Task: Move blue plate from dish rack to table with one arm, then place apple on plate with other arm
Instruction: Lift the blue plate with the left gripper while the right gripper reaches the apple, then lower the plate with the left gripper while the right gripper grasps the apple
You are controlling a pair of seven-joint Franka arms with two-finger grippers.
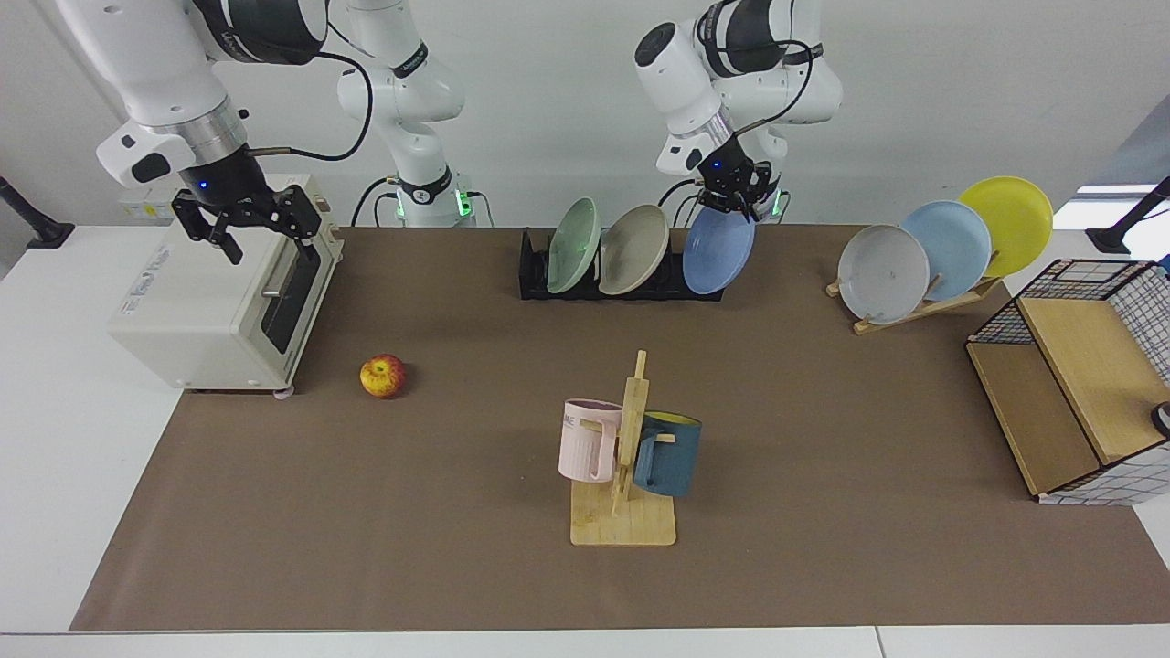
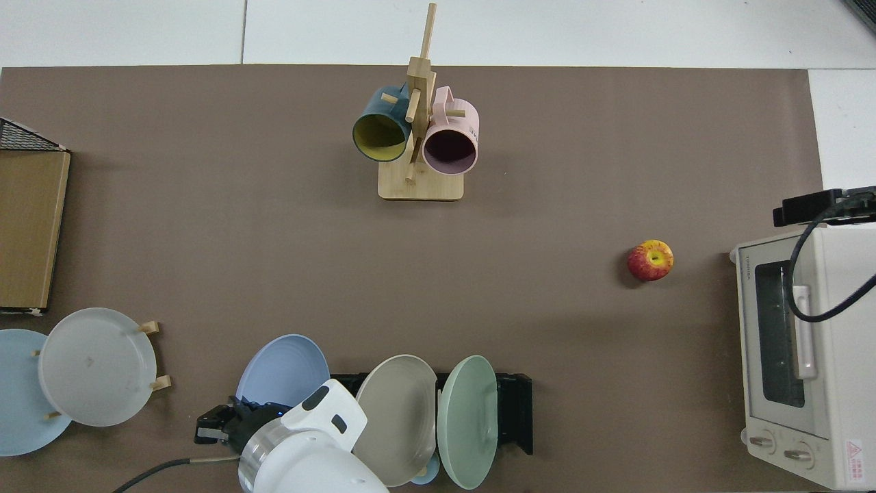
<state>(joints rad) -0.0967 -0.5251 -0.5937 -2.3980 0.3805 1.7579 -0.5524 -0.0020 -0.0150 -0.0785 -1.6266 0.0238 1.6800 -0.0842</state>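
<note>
My left gripper (image 1: 731, 195) is shut on the top rim of the blue plate (image 1: 718, 253), which hangs nearly upright at the end of the black dish rack (image 1: 535, 276). From above, the blue plate (image 2: 282, 370) sits just off the rack's (image 2: 514, 411) end, and the left gripper (image 2: 236, 419) is partly hidden under the arm. I cannot tell whether the plate's bottom edge touches the rack. The apple (image 1: 383, 376) lies on the table's brown mat (image 1: 411, 548), beside the toaster oven. My right gripper (image 1: 263, 228) hangs open over that oven, holding nothing.
A pale green plate (image 1: 574, 245) and a beige plate (image 1: 633, 249) stand in the rack. A toaster oven (image 1: 215, 302) is at one end. A mug stand (image 1: 626, 457) holds a pink and a dark blue mug. A wooden plate stand (image 1: 923, 256) and a wire basket (image 1: 1079, 384) fill the other end.
</note>
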